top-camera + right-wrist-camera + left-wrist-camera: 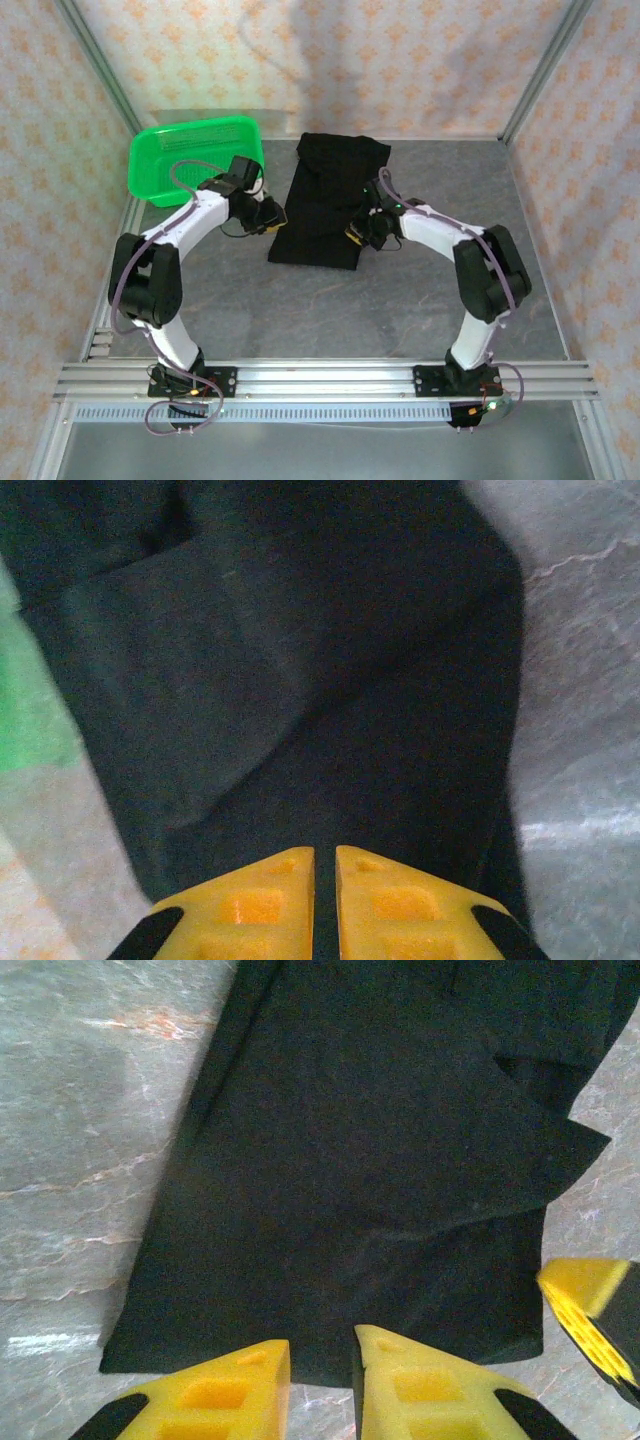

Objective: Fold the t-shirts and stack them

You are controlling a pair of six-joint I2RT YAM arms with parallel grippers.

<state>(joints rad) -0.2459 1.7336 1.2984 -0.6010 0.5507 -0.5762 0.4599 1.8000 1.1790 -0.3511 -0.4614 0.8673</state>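
At the far left of the grey table (300, 310) sits a bright green mesh basket (190, 140). Just right of it, the left gripper (268, 222) hangs at the near left corner of the t-shirt (330, 195). In the left wrist view its yellow fingers (225, 1385) stand a little apart, with the shirt's near hem showing in the narrow gap, and they are not closed on the cloth.

The t-shirt is plain black and lies in the far middle of the table, folded into a long strip running near to far, its far end tilted slightly right. A folded flap (540, 1140) lies across its right side.

The right gripper (360, 235) is over the shirt's near right part. In the right wrist view its fingers (255, 905) are drawn together to a thin dark slit above the cloth; I cannot tell whether any cloth is nipped between them.
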